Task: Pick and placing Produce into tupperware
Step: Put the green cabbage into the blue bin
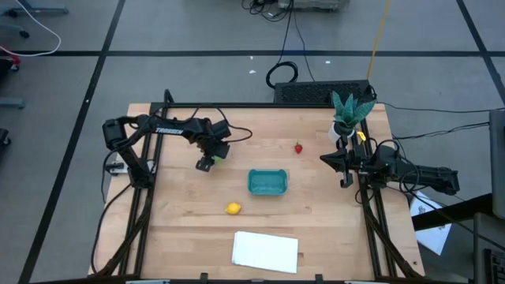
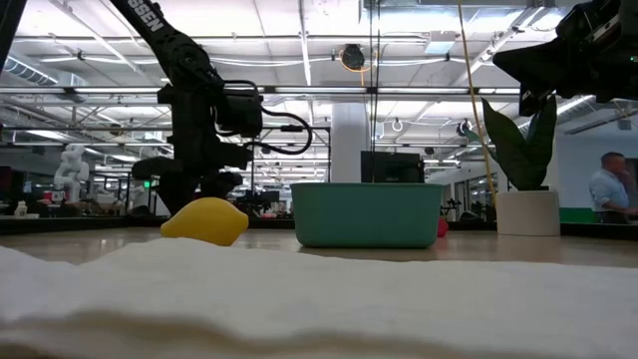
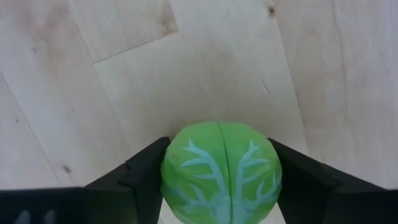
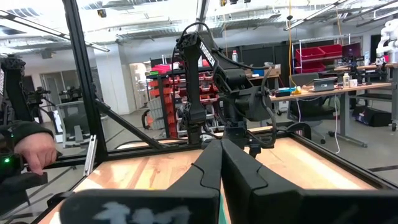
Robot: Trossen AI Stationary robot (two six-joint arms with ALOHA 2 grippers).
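Observation:
A light-green ball with pale leaf veins (image 3: 221, 174) sits between the two dark fingers of my left gripper (image 3: 217, 142), which is shut on it left of the table's middle (image 1: 206, 162). The teal-blue tupperware (image 1: 267, 182) stands on the wood to the right of that gripper. A yellow lemon (image 1: 233, 208) lies near the tub's near-left corner, and a small red strawberry (image 1: 298, 147) lies beyond the tub. My right gripper (image 4: 221, 163) is shut and empty, waiting above the table's right edge (image 1: 341, 162). My left gripper pinches the green ball between its two fingers, one finger (image 3: 146, 168) on each of two opposite sides (image 3: 174, 171) at its widest part. The fingers come from above, pointing down at the wood. The ball rests on the table.
A flat white sheet (image 1: 265, 251) lies at the near edge. A teal-leaved plant in a white pot (image 1: 346, 120) stands at the far right corner. A black frame (image 1: 142, 189) borders the table on the left and right. A person's hand (image 4: 34, 152) shows beyond the table.

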